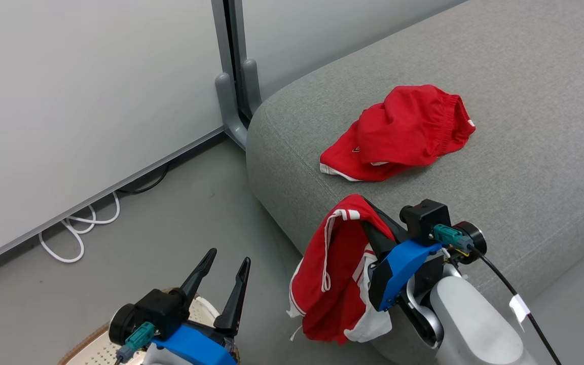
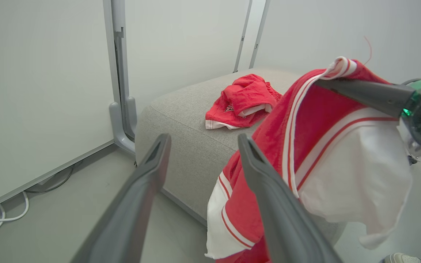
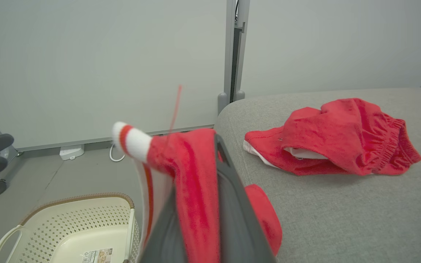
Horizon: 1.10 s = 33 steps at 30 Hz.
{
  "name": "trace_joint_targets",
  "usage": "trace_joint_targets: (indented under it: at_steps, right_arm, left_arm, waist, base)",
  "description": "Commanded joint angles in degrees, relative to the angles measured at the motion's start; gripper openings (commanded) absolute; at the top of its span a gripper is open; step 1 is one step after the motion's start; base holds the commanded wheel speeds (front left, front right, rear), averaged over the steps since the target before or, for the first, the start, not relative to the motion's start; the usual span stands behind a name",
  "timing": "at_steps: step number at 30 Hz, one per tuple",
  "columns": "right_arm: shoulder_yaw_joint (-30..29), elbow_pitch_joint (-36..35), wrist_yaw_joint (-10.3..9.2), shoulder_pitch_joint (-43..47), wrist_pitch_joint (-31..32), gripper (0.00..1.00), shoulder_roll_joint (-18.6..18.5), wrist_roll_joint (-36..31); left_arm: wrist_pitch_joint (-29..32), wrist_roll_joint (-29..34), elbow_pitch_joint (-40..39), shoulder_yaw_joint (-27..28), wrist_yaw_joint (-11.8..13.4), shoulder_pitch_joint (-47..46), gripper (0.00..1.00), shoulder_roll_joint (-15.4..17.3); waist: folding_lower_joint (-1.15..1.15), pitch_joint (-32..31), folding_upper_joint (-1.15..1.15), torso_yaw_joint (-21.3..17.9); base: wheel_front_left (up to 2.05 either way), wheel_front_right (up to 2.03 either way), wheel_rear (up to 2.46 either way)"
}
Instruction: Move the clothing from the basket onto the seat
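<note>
Head view first: at 5 o'clock the right gripper (image 1: 373,219) was clamped tight on a red jersey (image 1: 330,274) with white striped trim, and the cloth hung in front of the rounded corner of the grey sofa (image 1: 525,126). Red shorts (image 1: 403,134) lay crumpled on the sofa at 1 o'clock, apart from the jersey. Down at 7 o'clock the left gripper (image 1: 229,256) had its fingers spread wide, just above the basket (image 1: 89,347) at the bottom edge. White cables (image 1: 76,228) looped along the floor at 9 o'clock.

Over to the left wrist view: the two fingers stood wide apart with the sofa corner between them. At 3 o'clock the jersey was draped over the right gripper's dark finger, a white panel hanging below. The shorts sat on the sofa at 12 o'clock.

Right wrist view: the jersey was bunched between the fingers at 6 o'clock, its striped trim poking toward 10. The shorts lay on the sofa at 3 o'clock. The basket stood on the floor at 8 o'clock, a label on its bottom.
</note>
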Motion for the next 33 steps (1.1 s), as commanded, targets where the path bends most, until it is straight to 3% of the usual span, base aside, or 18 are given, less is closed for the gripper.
trace_joint_targets:
  at_steps: [1,9,18,27,33]
  right_arm:
    - [0.0,-0.1,-0.02,0.5,-0.3,0.0,0.1,0.0]
    - [-2.2,-0.1,-0.03,0.3,0.2,0.0,-0.3,1.1]
    - [-11.1,-1.7,-0.02,-9.5,5.6,0.0,-5.4,2.3]
    - [-23.2,-3.7,-0.03,-27.5,12.7,0.0,-17.3,1.8]
    - [-33.8,-3.5,-0.02,-34.4,12.1,0.0,-25.3,0.5]
  left_arm:
    - [-0.2,0.4,0.0,0.2,-0.2,-0.4,1.0,0.2]
    - [-0.2,-0.3,-0.2,-0.7,-0.2,-0.7,1.0,0.7]
    - [-0.2,0.5,-1.4,-1.5,-0.2,-3.6,1.0,2.4]
    - [-0.2,1.3,-4.4,-5.2,-0.2,-10.7,1.0,5.5]
    - [0.0,1.9,-7.9,-7.2,-0.2,-16.5,1.0,7.4]
  waist:
    - [0.0,0.0,0.0,-0.3]
    - [0.0,0.6,0.0,0.4]
    - [0.0,6.0,0.0,3.8]
    - [0.0,17.0,0.0,9.4]
    - [0.0,26.2,0.0,14.1]
  base:
    - [0.0,0.0,0.0]
    - [0.0,0.0,0.0]
    - [0.0,0.0,0.0]
    - [0.0,0.0,0.0]
    - [0.0,0.0,0.0]
